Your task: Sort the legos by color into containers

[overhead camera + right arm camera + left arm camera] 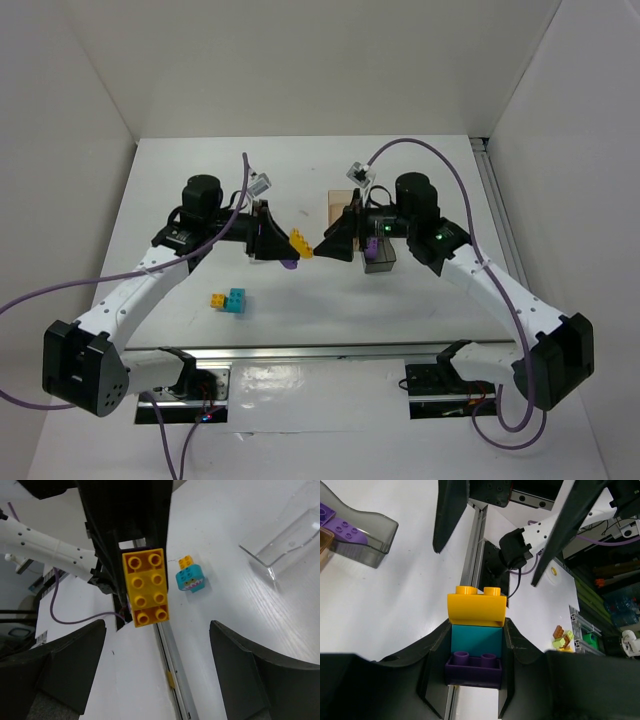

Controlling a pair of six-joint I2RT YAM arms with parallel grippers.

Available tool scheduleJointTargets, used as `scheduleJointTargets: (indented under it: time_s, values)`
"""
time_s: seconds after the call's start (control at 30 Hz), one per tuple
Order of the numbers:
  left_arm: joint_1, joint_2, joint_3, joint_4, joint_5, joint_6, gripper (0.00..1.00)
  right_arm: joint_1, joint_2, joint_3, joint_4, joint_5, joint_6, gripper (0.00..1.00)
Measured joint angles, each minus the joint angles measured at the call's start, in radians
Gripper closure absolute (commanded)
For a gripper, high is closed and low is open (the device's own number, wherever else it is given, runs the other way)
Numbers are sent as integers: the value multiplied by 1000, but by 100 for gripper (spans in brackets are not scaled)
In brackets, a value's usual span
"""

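Observation:
My left gripper (281, 246) (477, 647) is shut on a stacked clump held above the table: a yellow-orange lego (476, 608) (299, 242) (146, 586), a teal one (476, 639) and a purple one (472, 669). My right gripper (327, 246) (159, 672) is open and empty, facing the clump's yellow end, its jaws wide on either side and apart from it. A teal and yellow clump (231, 300) (189, 575) lies on the table. The smoky grey bin (379, 257) (367, 542) holds purple legos (344, 526). The orange-tinted bin (342, 205) and the clear bin (292, 532) stand nearby.
White walls close in the table on three sides. A metal rail (300, 352) runs along the near edge between the arm bases. Purple cables (455, 190) loop over both arms. Loose bricks (562, 637) lie beyond the table.

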Motion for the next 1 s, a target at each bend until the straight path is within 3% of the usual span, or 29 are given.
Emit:
scheduleJointTargets:
  time_s: [0.7,0.8,0.83,0.97,1.0]
  values:
    - [-29,-28,-2,5,-2,39,100,73,152,111,-2,-74,-56,27]
    - [-31,-29,-2,-2,-2,50,100,76,156,113,-2,-89,-64,36]
    - [-31,-29,-3,-4,-1,50,100,77,156,113,-2,-92,-66,47]
    - [-31,-29,-11,-13,-10,53,100,91,156,113,3,-125,-76,68]
    - [-31,-29,-12,-18,-9,54,100,91,156,113,-1,-125,-84,70]
